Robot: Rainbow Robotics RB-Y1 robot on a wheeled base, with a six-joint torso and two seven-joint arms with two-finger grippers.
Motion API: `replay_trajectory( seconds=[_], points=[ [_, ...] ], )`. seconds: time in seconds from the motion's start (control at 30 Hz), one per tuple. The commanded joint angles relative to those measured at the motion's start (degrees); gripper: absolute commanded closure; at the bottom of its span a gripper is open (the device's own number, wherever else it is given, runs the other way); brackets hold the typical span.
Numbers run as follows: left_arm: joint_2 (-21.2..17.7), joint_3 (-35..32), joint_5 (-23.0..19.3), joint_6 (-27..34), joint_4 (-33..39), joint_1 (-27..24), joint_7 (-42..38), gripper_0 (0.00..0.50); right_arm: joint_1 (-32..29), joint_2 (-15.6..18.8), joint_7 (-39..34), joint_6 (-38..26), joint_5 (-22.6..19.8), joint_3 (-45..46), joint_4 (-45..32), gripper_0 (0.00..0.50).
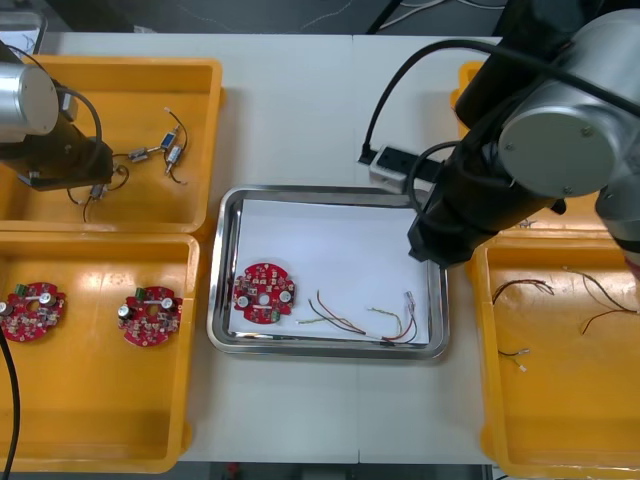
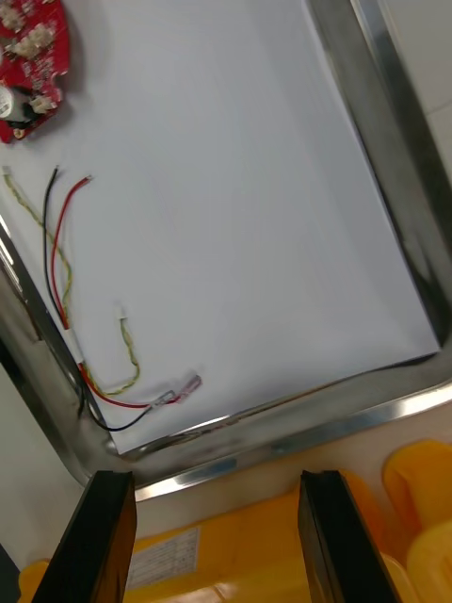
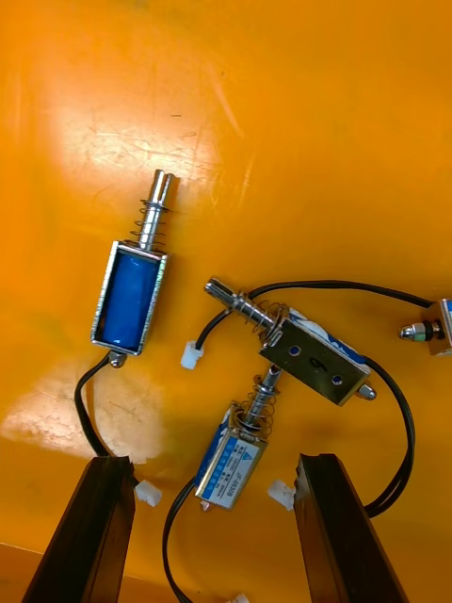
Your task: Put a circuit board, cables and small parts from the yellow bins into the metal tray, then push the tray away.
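The metal tray (image 1: pixel 222 300), white inside, sits in the middle of the counter (image 1: pixel 300 100) between the yellow bins. In it lie 1 round red circuit board (image 1: pixel 264 293) near its left side and red and yellow cables (image 1: pixel 340 322) strewn along its near edge toward the right corner. The right pincer (image 2: pixel 216 480) hangs above the tray's right rim, where it meets the near right bin (image 1: pixel 500 420); its fingers stand wide apart with nothing between them. That bin holds loose wires (image 1: pixel 600 300). The near left bin (image 1: pixel 100 440) holds 2 spare boards (image 1: pixel 151 315). The left pincer (image 3: pixel 212 462) is over the far left bin (image 1: pixel 130 75), fingers spread wide and gripping nothing, with small metal parts (image 3: pixel 132 292) and their black leads (image 3: pixel 405 443) lying on the bin floor below, 1 part in line between the fingers.
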State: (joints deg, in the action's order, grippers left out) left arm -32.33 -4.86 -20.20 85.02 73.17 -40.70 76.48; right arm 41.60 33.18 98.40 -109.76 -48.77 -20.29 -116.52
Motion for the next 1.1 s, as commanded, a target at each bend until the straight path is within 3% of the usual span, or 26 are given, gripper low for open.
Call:
replay_trajectory(
  seconds=[0.03,0.3,0.87,1.1],
  points=[
    [1.66,1.17,1.74,-0.65,0.3,-2.72,5.43,0.0,1.9,3.47,-4.36,-0.24,-1.5,5.52,-1.6,0.0],
    [2.19,1.25,2.53,-0.73,0.3,-2.1,5.52,0.0,1.9,7.51,-15.17,-0.24,-6.25,12.64,0.95,0.0],
    [2.01,0.11,2.09,-2.14,-1.9,-1.66,5.87,0.006,1.11,13.49,-35.21,-0.24,-8.97,24.24,6.04,0.0],
    [1.92,0.02,2.01,-2.4,-2.6,-1.66,5.87,0.053,-2.49,16.39,-38.46,-0.24,-8.88,30.13,6.66,0.0]
  ],
)
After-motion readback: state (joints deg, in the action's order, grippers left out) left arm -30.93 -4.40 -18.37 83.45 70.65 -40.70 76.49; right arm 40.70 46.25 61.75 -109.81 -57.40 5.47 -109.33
